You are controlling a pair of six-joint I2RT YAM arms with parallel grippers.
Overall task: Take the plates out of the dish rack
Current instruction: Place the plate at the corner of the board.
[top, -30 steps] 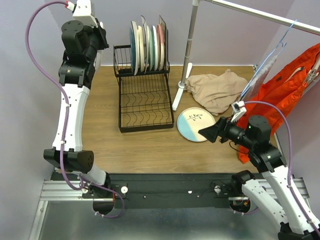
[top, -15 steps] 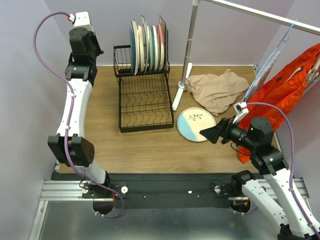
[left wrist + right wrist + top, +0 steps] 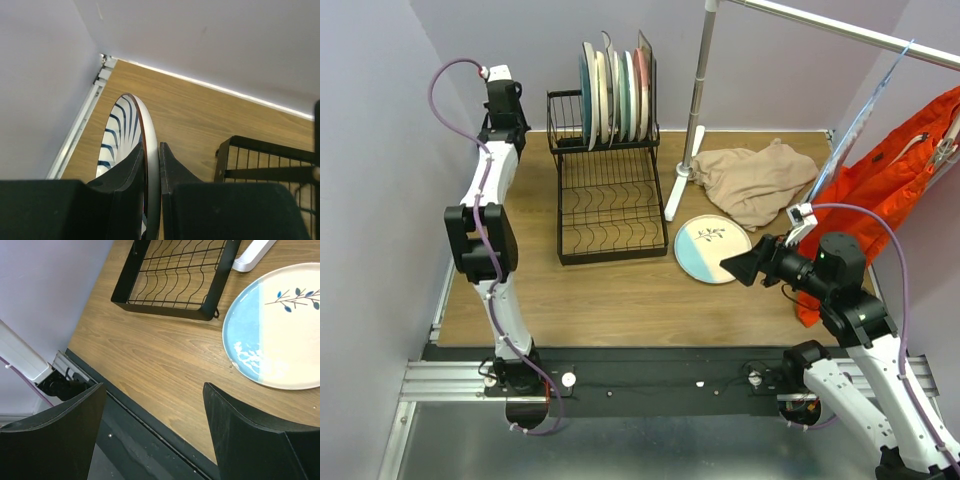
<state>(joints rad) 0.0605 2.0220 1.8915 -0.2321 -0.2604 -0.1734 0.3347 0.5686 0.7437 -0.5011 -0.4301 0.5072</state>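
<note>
While the left fingers [image 3: 131, 167] are pinching only the rim of the white ceramic plate with dark radial stripes [image 3: 119, 131], upright above the wooden counter [image 3: 200, 117] beside the black wire dish rack [image 3: 610, 205], it is risking slipping and chipping; the right fingers [image 3: 245, 440] are hanging spread, empty

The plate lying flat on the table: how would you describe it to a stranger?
Find the black dish rack on the wooden table. To its right, near the beige cloth, lies one round plate. Only it lies flat, half blue and half cream with a twig; the rack's plates stand upright.
</note>
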